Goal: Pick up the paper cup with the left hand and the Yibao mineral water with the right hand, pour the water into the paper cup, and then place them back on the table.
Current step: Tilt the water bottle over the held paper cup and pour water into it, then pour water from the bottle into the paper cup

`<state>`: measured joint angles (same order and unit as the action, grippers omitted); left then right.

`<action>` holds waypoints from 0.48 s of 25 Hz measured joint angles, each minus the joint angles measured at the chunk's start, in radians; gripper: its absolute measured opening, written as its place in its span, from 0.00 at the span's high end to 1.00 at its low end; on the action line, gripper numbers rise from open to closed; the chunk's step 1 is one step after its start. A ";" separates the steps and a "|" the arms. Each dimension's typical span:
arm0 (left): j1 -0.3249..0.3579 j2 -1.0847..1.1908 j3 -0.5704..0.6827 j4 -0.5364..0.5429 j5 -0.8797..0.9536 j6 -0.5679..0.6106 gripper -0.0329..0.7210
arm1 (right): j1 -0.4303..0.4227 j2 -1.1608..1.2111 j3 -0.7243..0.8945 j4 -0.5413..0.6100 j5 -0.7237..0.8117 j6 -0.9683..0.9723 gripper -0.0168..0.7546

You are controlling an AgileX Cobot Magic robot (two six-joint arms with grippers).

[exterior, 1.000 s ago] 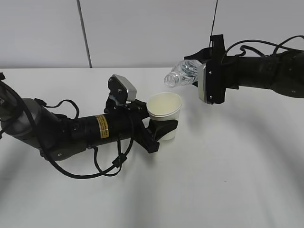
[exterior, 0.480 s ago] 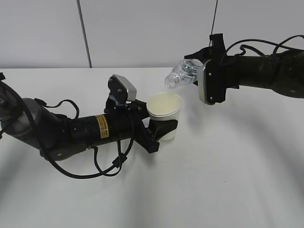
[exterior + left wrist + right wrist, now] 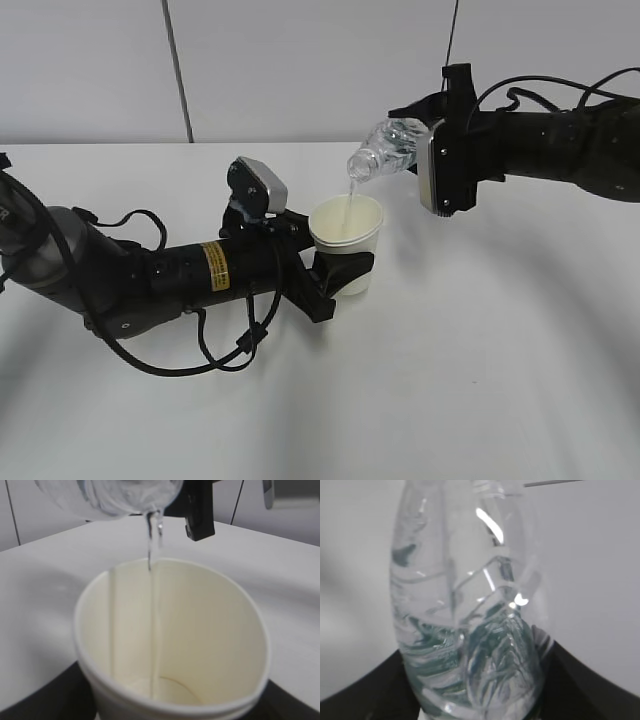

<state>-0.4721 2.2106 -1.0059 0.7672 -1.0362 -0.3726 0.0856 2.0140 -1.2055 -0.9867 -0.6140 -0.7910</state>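
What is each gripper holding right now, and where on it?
Left gripper grips the paper cup around its lower body; right gripper grips the Yibao mineral water around its body.

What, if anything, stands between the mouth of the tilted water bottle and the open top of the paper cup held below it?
Nothing visible does. The Yibao mineral water tips mouth-down above the paper cup, and only a thin stream of water crosses the open gap, falling inside the rim.

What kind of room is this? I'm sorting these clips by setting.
Probably a lab or robot test bench, not a kitchen: a bare white table, a plain grey panelled wall behind, and only a paper cup and water bottle held by two arms.
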 joint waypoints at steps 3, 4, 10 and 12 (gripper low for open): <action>0.000 0.000 0.000 0.000 0.000 0.000 0.39 | 0.000 0.000 0.000 0.000 0.000 -0.007 0.40; 0.000 0.000 0.000 0.000 0.000 0.000 0.39 | 0.000 0.000 0.000 0.000 0.000 -0.012 0.40; 0.000 0.000 0.000 0.000 0.000 0.000 0.39 | 0.000 0.000 0.000 0.002 0.000 -0.031 0.41; 0.000 0.000 0.000 0.000 0.001 0.000 0.39 | 0.000 0.000 0.000 0.002 0.000 -0.038 0.41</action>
<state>-0.4721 2.2106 -1.0059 0.7672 -1.0352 -0.3726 0.0856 2.0140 -1.2055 -0.9851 -0.6140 -0.8294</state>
